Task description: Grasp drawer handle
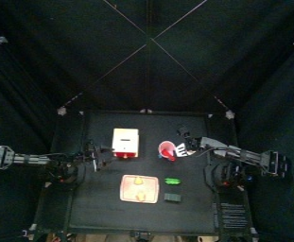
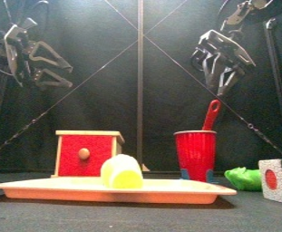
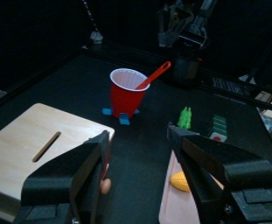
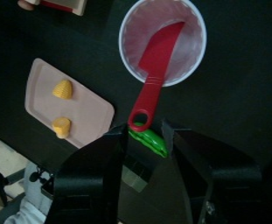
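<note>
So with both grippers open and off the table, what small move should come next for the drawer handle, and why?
Probably lower the left gripper toward the drawer: it is open, holds nothing, and hangs above that side, while the right gripper hovers over the red cup.

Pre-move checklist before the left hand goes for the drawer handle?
1. Left hand open: ok.
2. Left hand empty: ok, nothing between its jaws.
3. Drawer upright on the table: ok; knob on its red front faces the front camera.
4. Hand at knob: not ok, it hangs high above the table, apart from the drawer.
5. Right hand clear of the drawer: ok, raised above the cup with the knife.
6. Path to the knob: cannot tell; the board lies in front of the drawer.
</note>
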Robot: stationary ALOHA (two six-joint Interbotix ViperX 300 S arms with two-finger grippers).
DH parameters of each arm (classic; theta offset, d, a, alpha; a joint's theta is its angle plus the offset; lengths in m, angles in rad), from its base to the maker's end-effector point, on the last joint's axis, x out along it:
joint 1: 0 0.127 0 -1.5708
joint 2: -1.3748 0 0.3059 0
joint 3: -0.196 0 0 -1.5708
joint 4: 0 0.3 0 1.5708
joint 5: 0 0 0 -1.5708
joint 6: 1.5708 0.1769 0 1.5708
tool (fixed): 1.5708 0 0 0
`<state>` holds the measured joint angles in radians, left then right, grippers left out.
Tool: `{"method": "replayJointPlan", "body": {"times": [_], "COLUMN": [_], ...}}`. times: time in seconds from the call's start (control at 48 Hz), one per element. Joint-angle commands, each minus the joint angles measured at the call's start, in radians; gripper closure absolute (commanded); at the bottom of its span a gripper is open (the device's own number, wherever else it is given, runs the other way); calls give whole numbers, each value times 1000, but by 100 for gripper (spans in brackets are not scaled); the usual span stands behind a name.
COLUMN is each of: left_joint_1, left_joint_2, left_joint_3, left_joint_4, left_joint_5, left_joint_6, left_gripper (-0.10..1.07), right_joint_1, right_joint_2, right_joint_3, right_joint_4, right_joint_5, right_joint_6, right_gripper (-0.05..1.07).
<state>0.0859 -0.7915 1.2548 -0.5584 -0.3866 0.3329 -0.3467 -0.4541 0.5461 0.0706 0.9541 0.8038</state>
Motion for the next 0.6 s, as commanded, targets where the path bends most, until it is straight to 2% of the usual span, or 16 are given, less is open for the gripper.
{"method": "replayJointPlan", "body": {"times": [0.0, 0.146, 0.354, 0.583], "left_joint_1": [8, 14, 20, 20], "left_joint_2": [2, 2, 2, 6], "left_joint_3": [-14, -14, -11, -5], "left_joint_4": [2, 2, 3, -15], "left_joint_5": [-3, -3, -6, -11], "left_joint_6": [0, 0, 0, -5], "left_gripper": [8, 8, 8, 11], "right_joint_1": [5, 40, 149, 160], "right_joint_2": [-15, -15, -17, -15], "right_joint_3": [-9, 5, 71, 160], "right_joint_4": [-18, -40, -127, -276], "right_joint_5": [-52, -183, -597, -928], "right_joint_6": [0, 0, 3, 3], "right_gripper": [27, 27, 27, 30]}}
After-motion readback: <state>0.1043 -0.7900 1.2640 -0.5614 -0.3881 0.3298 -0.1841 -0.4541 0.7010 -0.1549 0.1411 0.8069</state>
